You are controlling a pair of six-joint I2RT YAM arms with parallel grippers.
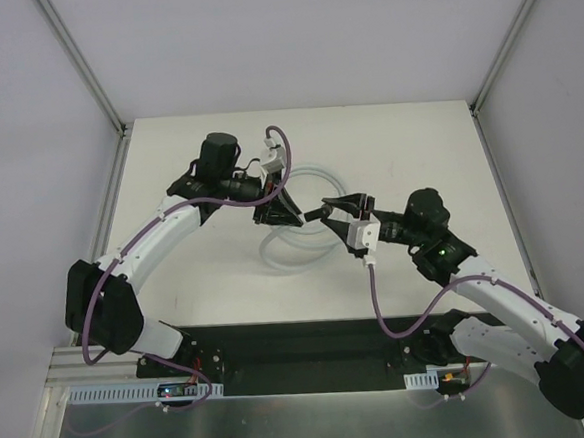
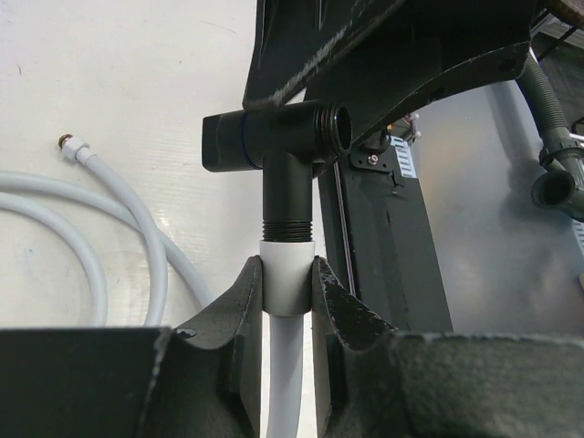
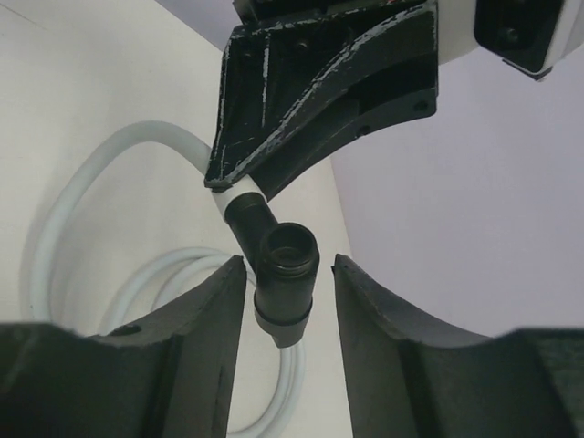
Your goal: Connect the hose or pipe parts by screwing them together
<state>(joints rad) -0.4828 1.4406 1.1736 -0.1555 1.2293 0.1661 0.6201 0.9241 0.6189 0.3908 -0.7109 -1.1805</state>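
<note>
My left fingers (image 2: 228,315) pinch the end collar (image 2: 287,274) of the long thin white flexible hose (image 2: 286,392), held over the pale desk (image 1: 417,140), small black T-shaped connector (image 2: 274,146) seated on top. My right fingers (image 3: 205,319) straddle its crossbar, slightly spread. I'd close squarely, then turn about the hose axis, keeping threads straight

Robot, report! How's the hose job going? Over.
Left gripper shut on hose. Right gripper open around tee. Tee on hose end, threads showing. Nothing blocking.
</note>
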